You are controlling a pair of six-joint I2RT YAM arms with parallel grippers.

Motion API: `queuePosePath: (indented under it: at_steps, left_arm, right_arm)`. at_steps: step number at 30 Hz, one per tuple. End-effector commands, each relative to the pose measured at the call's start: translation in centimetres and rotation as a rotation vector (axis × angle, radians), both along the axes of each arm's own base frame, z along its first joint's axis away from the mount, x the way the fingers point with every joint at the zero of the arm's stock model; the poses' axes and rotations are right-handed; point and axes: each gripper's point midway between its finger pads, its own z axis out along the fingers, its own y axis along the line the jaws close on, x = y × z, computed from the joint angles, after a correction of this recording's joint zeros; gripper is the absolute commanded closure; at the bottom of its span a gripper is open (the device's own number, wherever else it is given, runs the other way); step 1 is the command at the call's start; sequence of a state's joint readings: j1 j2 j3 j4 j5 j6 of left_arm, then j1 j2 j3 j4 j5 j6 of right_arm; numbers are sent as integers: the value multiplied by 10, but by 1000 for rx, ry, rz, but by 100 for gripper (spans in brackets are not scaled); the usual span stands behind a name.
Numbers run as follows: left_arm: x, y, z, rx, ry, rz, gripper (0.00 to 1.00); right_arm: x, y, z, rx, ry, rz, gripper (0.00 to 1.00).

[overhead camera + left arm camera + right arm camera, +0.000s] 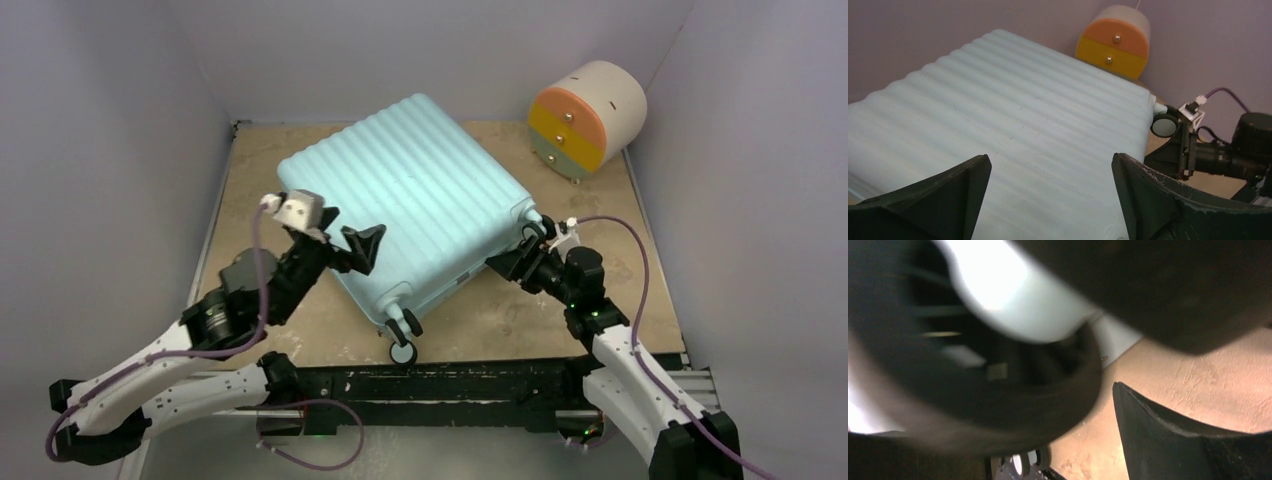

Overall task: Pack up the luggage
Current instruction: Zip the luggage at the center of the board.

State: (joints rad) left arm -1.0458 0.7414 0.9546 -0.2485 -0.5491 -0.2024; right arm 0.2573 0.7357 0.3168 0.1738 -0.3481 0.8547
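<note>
Top external: luggage [410, 190] shut, flat mid tabletop [480, 310], ribbed shell up. L hand [1048, 165] wide open just over shell. R hand [525, 245] at corner wheel [1164, 125]; grip open.

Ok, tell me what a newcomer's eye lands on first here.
The big pale teal suitcase lies closed, ribbed shell up, mid-table. The left gripper hangs open over its near-left edge, the right gripper at a wheeled corner. A round drawer unit sits far right.
</note>
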Motion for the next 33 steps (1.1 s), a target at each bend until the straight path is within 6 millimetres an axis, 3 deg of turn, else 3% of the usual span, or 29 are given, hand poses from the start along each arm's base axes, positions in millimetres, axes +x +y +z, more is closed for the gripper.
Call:
queuePosePath:
  at_steps: [1,5,11,19,23,27,33]
  left_arm:
    - [-12,34,30,-203,-41,56,3]
    - [-14,45,7,-233,4,93,2]
    - [-16,36,-17,-257,55,73,1]
    - [-17,44,-35,-240,41,85,3]
    - [-19,51,-33,-250,26,94,4]
    - [-16,53,-30,-208,17,109,5]
    - [-15,58,-35,-173,25,137,7]
  right_arm:
    - [7,15,16,142,-17,13,23]
    - [11,25,12,189,3,6,27]
    - [10,40,-7,155,56,-14,40]
    - [-21,16,-30,47,35,-34,31]
    - [-29,7,-48,19,55,-60,38]
    - [-19,10,-50,31,47,-72,49]
    - [12,16,-49,71,41,-139,63]
